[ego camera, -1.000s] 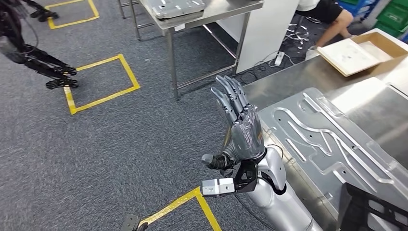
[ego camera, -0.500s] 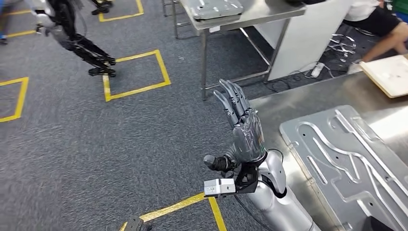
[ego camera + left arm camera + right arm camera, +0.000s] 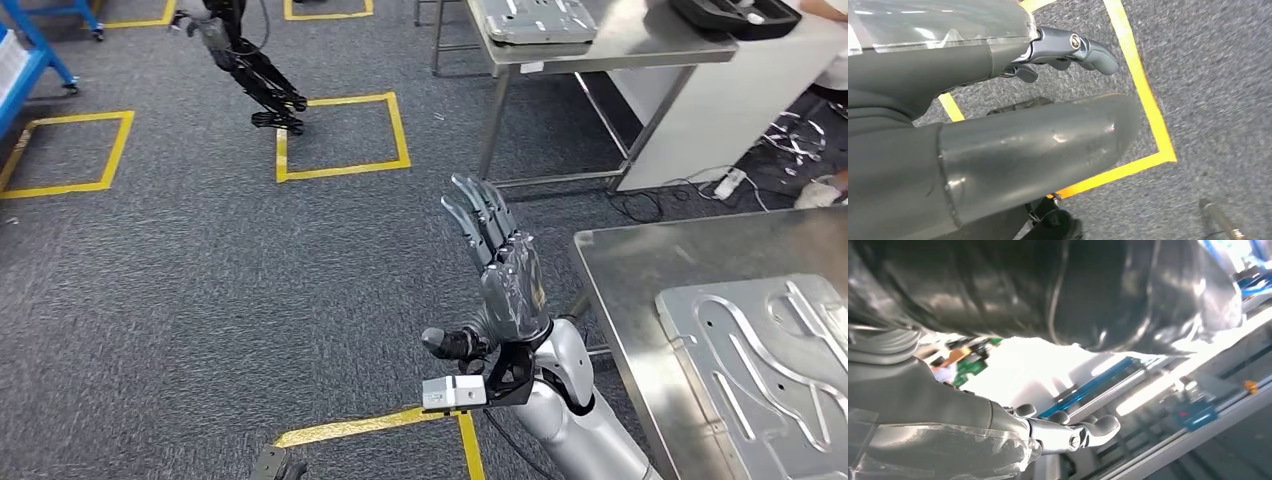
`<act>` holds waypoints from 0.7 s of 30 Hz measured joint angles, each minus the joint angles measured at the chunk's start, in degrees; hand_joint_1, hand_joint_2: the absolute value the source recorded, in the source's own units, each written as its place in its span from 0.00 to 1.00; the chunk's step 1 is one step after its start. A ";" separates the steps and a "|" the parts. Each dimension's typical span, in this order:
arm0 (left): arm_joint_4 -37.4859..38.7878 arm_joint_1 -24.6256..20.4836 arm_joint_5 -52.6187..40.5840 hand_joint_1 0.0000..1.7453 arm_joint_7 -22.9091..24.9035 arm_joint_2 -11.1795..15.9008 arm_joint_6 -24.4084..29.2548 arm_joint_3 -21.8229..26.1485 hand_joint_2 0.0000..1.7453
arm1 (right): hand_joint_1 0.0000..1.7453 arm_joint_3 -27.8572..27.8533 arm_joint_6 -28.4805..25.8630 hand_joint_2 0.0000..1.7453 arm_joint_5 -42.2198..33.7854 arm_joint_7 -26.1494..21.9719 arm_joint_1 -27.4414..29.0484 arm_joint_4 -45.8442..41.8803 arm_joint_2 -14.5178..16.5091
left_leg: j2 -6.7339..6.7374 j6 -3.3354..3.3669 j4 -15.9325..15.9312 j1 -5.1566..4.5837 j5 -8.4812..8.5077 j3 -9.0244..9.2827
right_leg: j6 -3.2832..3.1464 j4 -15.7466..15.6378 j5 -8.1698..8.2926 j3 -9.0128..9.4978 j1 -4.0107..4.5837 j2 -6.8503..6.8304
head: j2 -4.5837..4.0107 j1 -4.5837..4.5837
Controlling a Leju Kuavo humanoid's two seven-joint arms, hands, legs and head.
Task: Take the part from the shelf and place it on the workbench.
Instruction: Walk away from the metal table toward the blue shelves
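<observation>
Nearest, at the bottom centre: right hand (image 3: 505,275), raised over grey carpet (image 3: 200,280). Holds nothing; fingers (image 3: 478,212) straight, slightly fanned, pointing away, thumb out to the left. Just below it on the floor, a strip of yellow tape (image 3: 370,425).

Near right: steel workbench (image 3: 640,260), with the part (image 3: 760,370) lying flat on its top. Looks like a thin sheet of pale silver metal with rounded corners, pressed with long curving raised ribs and shallow channels, and shines dully. Sits in from the workbench's left edge, cut off by the right and bottom borders of the head view. Apart from the right hand, untouched by it.

Right hand (image 3: 948,440): seen from its wrist under a large dark glossy shape, fingertips (image 3: 1100,424) lightly curled against a bright blur. Open, not grasping anything.

Farther: yellow square (image 3: 340,135) taped on the carpet, cables (image 3: 720,185) on the floor to the right.

Farthest: steel table (image 3: 620,45) carrying a second silver sheet (image 3: 540,20) and a black tray (image 3: 735,15); black robot legs (image 3: 255,75) far left of it; blue frame (image 3: 30,70) at the left border.
</observation>
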 joint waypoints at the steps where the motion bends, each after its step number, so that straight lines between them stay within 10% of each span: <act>1: 0.00 0.07 -0.06 0.00 0.00 0.02 -0.04 0.00 0.00 | 0.00 -0.13 -0.14 0.00 -0.01 0.02 0.55 0.16 -0.18 | -0.70 0.09 0.00 -0.06 0.01 0.00 | -0.04 3.26 -0.98 -1.76 0.03 0.39 | 0.00 -0.01; 3: 0.00 0.46 -0.22 0.00 0.00 0.10 -0.10 0.00 0.00 | 0.00 -0.45 -0.52 0.00 -0.02 0.02 1.66 0.50 -0.44 | -2.21 0.15 0.02 -0.20 0.02 0.07 | -0.34 4.50 0.19 -2.90 0.07 0.81 | 0.00 0.00; 7: 0.00 0.89 -0.59 0.00 0.00 0.28 -0.12 0.00 0.00 | 0.00 -1.19 -0.90 0.00 -0.02 -0.04 2.60 0.75 -0.70 | -4.89 -0.12 0.17 -0.31 0.15 0.03 | -1.95 -8.28 7.21 2.42 0.22 4.91 | 0.00 -0.02; 10: 0.00 0.96 -0.81 0.00 0.01 0.40 -0.12 0.00 0.00 | 0.00 -1.67 -0.92 0.00 -0.02 -0.19 3.00 0.77 -0.92 | -6.70 -1.12 0.04 0.01 0.53 -0.44 | -2.25 -10.77 7.42 3.52 0.40 5.01 | 0.00 -0.01; 13: 0.00 1.09 -0.62 0.00 -0.09 0.64 -0.05 0.00 0.00 | 0.00 -1.78 -0.66 0.00 -0.01 -0.32 3.07 0.82 -0.97 | -4.24 -1.94 2.67 -0.15 -1.25 -1.68 | -2.55 -12.10 7.95 4.44 0.04 2.74 | 0.00 -0.04; 17: 0.00 0.85 -0.06 0.00 -0.76 0.72 -0.40 0.00 0.00 | 0.00 -1.86 -0.40 0.00 0.01 -0.36 3.30 1.30 -0.99 | -0.40 -2.89 14.35 0.35 -6.64 -7.07 | -2.87 -12.17 7.80 4.60 0.20 -0.76 | 0.00 -0.07; 21: 0.00 0.92 0.18 0.00 -0.93 0.84 -0.44 0.00 0.00 | 0.00 -1.90 -0.46 0.00 -0.04 -0.54 3.36 1.84 -0.99 | 2.42 -3.21 5.21 0.62 -1.88 -1.62 | -2.13 -11.34 7.06 4.53 0.19 -3.48 | 0.00 -0.08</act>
